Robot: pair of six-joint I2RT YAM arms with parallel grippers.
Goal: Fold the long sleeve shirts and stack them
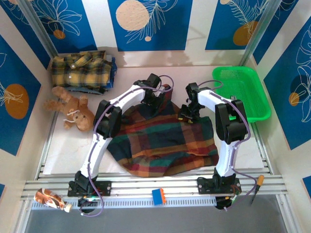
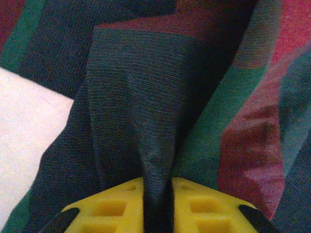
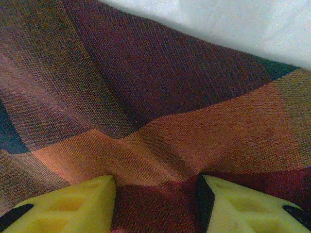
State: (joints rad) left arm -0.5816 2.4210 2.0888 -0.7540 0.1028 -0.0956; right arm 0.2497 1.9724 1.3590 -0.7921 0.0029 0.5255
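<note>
- My left hand (image 2: pixel 158 204) is clamped tight on a raised ridge of the dark plaid shirt (image 1: pixel 165 141); bare surface (image 1: pixel 63 150) shows past the cloth's edge on that side.
- My right hand (image 3: pixel 155 194) has its fingers partway apart with red cloth filling the gap. I cannot tell whether it grips.
- That shirt lies spread mid-surface, its rumpled hem reaching the near edge.
- The yellow and black shirt (image 1: pixel 82 70) lies folded in the far left corner.
- A teddy bear (image 1: pixel 73 111) lies by the left edge, with open room nearer than it.
- A green basket (image 1: pixel 243 92) sits along the right edge.
</note>
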